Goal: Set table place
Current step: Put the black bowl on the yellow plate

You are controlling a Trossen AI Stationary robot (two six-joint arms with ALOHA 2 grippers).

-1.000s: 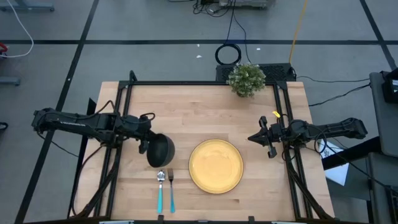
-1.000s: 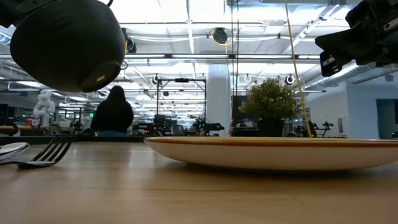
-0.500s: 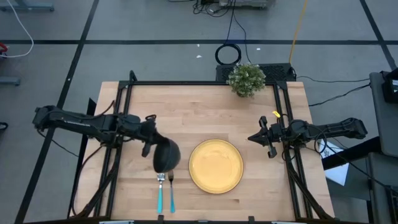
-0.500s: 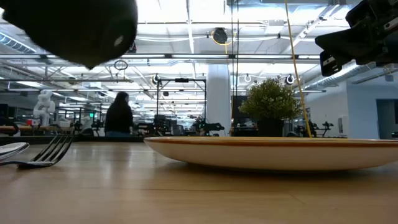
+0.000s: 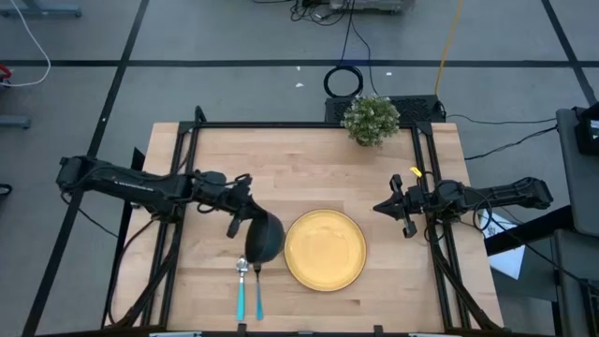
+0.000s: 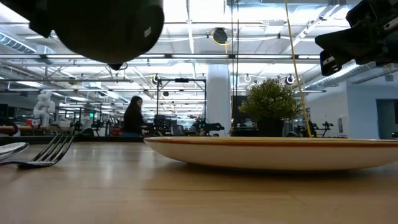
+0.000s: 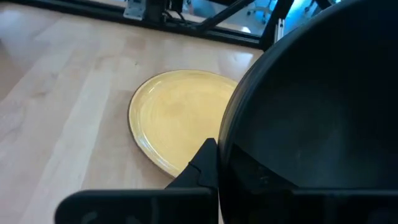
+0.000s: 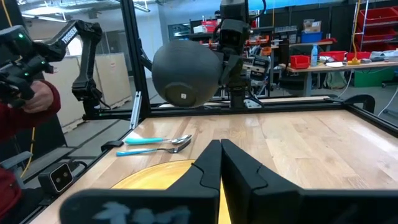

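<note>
The left gripper [image 5: 245,213] is clamped on the rim of a matte black bowl [image 5: 264,236], carrying it tilted in the air above the heads of the spoon [image 5: 241,288] and fork [image 5: 257,286], just beside the yellow plate [image 5: 325,249]. The bowl is round and smooth, with a small pale sticker near its foot whose print is too small to read [image 8: 183,96]. Since a second ago the bowl has travelled from farther left toward the plate, now nearly at its edge. The plate is a glossy shallow disc with faint concentric rings and a darker rim [image 7: 174,118], resting flat on the light butcher-block table [image 5: 309,173]. The cutlery lies side by side at the table's near edge, metal heads and turquoise handles [image 8: 144,141]. The right gripper [image 5: 393,208] hovers unmoved over the table between the plate and the right rail, its fingers [image 8: 208,165] pressed together and empty. A bushy green potted plant [image 5: 371,119] stands at the far edge.
</note>
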